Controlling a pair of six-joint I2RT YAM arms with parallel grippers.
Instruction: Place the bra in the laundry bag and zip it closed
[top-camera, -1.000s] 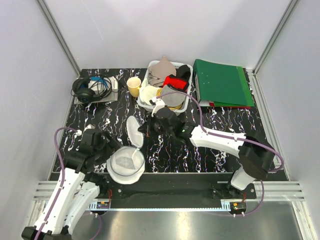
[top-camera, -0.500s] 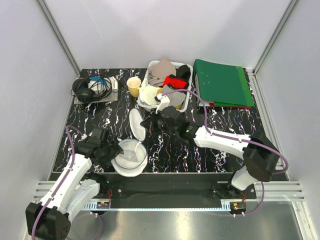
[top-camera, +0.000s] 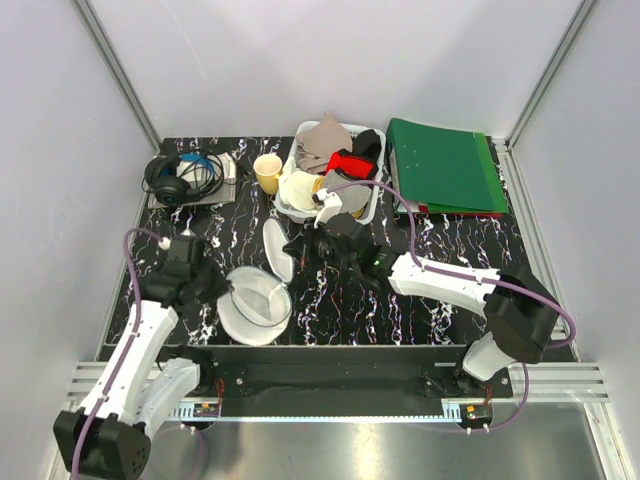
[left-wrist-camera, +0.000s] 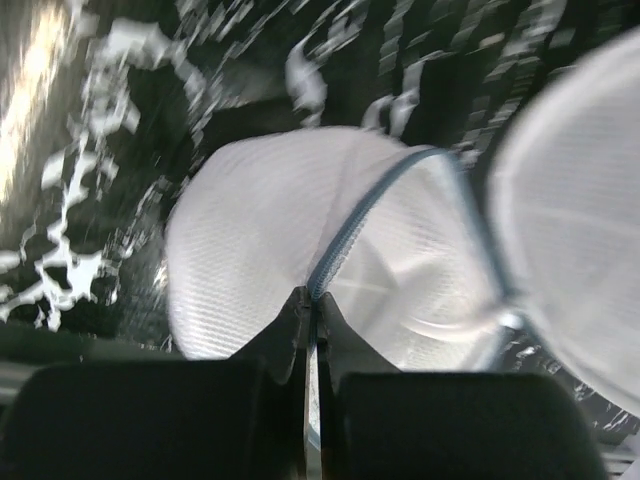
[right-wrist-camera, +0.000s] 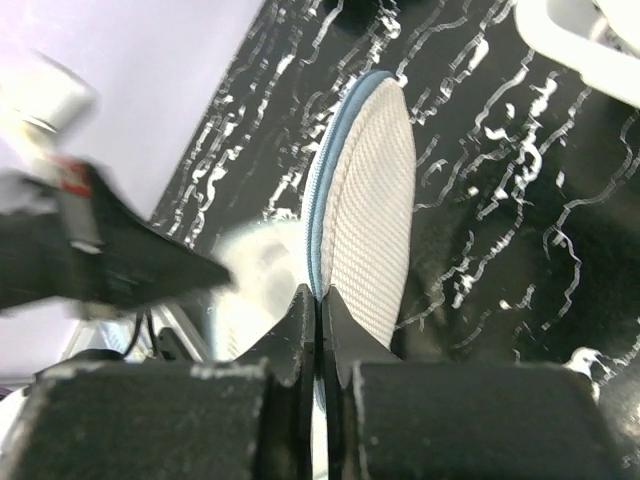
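At the far left corner of the black marbled table (top-camera: 450, 290) lay a pair of headphones (top-camera: 178, 176). Nearer me, the left gripper (left-wrist-camera: 311, 300) reached in from the left, and its jaws were pinched tight on the zip edge of the laundry bag (top-camera: 252, 312). The bag sat on the table close to the front edge, with its round mouth gaping upward. From the wrist view I saw white mesh with the grey-blue zip running straight into the closed fingers. The bag's flap (top-camera: 273, 248) stood up on edge just behind the mouth, still joined to it. The right gripper (right-wrist-camera: 319, 293) came at it from the right, jaws closed on the flap's blue rim. Behind the flap stood a yellow cup (top-camera: 267, 170), and beside that a white basket (top-camera: 358, 217) heaped with clothes, a grey piece (top-camera: 325, 138) on top and a red one (top-camera: 350, 163) to its right. A pale cream cloth (top-camera: 297, 188) lay at the basket's left end. I could not tell whether that was the bra, nor whether anything lay inside the bag. A green folder (top-camera: 440, 165) lay flat at the far right.
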